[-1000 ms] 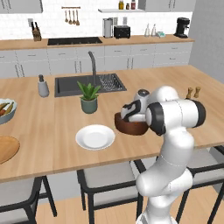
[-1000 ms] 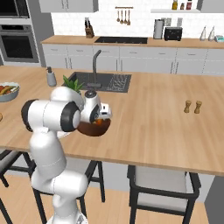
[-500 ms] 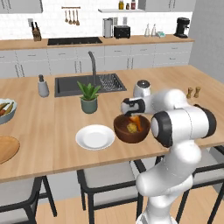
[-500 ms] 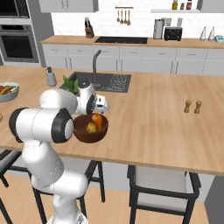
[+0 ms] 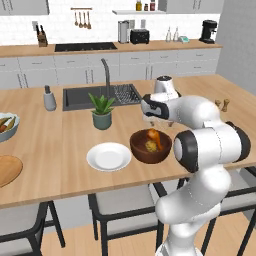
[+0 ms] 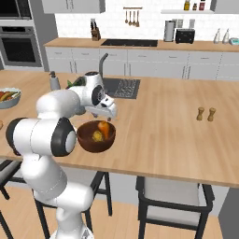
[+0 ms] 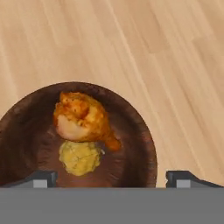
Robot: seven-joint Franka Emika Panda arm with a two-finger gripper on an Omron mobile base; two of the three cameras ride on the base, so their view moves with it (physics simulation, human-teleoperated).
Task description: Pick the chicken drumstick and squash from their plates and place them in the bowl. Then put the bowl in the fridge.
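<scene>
At the far left of the light wooden tabletop [image 5: 55, 150] sits the flat pale wooden disc plate [image 5: 7, 170], bare. Next to the right comes the glossy white shallow plate [image 5: 109, 156], also bare and just beside the deep dark reddish-brown wooden bowl [image 5: 150, 146]. In that bowl the orange-brown roasted chicken drumstick [image 7: 83, 117] lies touching the small lumpy yellow squash [image 7: 80, 157]. The end effector [image 7: 111, 178] hangs above the bowl with its jaws spread wide, pinching nothing.

Judging from this, filling looks done and carrying the bowl to the fridge is what remains. The main risk is the grasp: the bowl is round, smooth-rimmed and loaded, so a pinch on one wall could let it tilt or spin and spill the food. A finger coming down inside could also press on the drumstick or squash. The bowl sits near the tabletop's front edge, so a nudge might slide it off.
</scene>
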